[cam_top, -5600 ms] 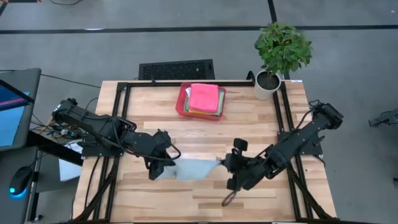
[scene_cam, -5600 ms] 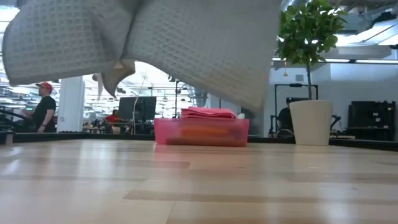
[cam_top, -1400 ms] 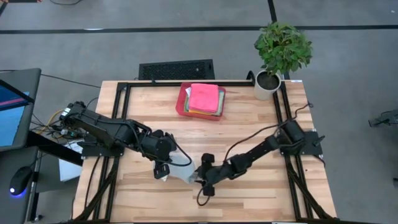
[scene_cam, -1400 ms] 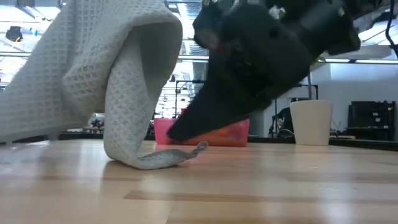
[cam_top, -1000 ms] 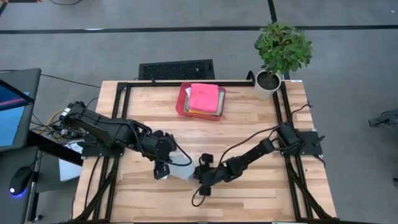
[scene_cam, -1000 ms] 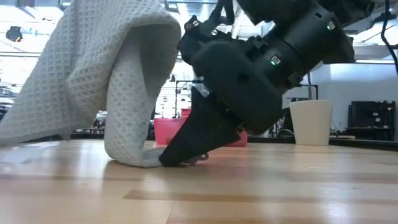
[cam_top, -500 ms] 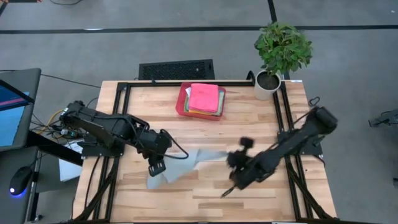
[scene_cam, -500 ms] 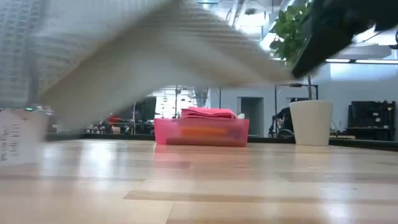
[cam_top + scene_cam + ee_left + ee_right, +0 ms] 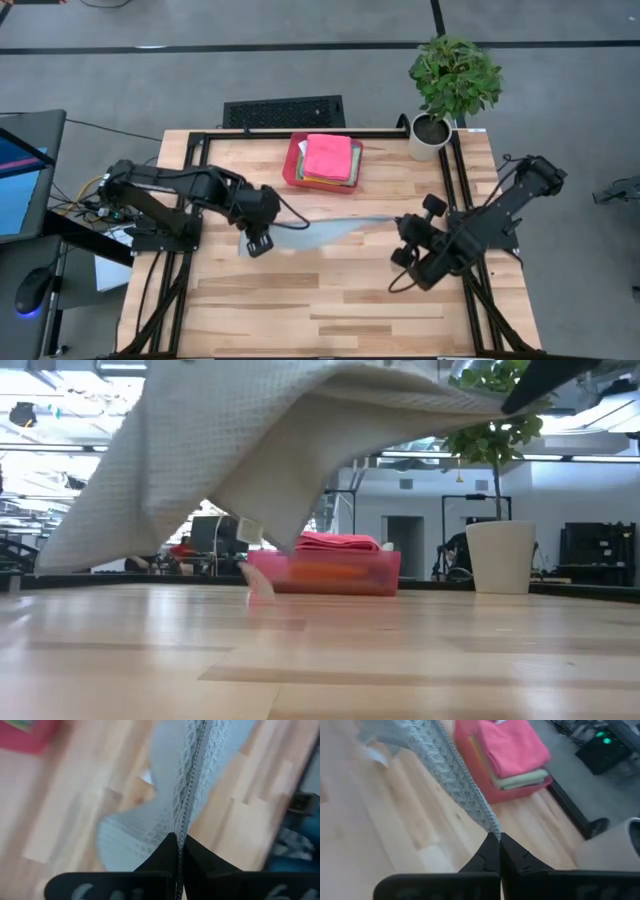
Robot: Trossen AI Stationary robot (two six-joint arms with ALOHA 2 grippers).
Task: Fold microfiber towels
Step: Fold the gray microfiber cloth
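Note:
A grey microfiber towel [image 9: 320,232] hangs stretched between my two grippers above the middle of the table; in the low view the towel [image 9: 250,430] sags in a fold clear of the wood. My left gripper [image 9: 258,242] is shut on its left end. My right gripper [image 9: 402,226] is shut on its right end. More towels, a pink one [image 9: 328,157] on top, lie folded in the red tray [image 9: 292,165] at the far middle. My left gripper pinches the towel's hemmed edge [image 9: 182,822] between its two fingers, coming steeply from above. The cloth spreads away below the fingers and hangs clear of the table. My right gripper pinches a corner of the towel [image 9: 492,831] between its fingertips, slanting down from the table's right. From there the hem runs taut toward the left gripper, off the table.
A potted plant [image 9: 450,85] in a white pot stands at the far right corner. Black frame rails [image 9: 195,200] run along the table's left, right and far edges. Bare wood [image 9: 330,300] lies under and in front of the towel.
My right gripper has taken hold of the towel's low end on the table and carried it up and toward the table's right edge. The towel, bunched and resting on the wood before, is now drawn out between both grippers and lifted clear. My left gripper has shifted slightly toward the far edge.

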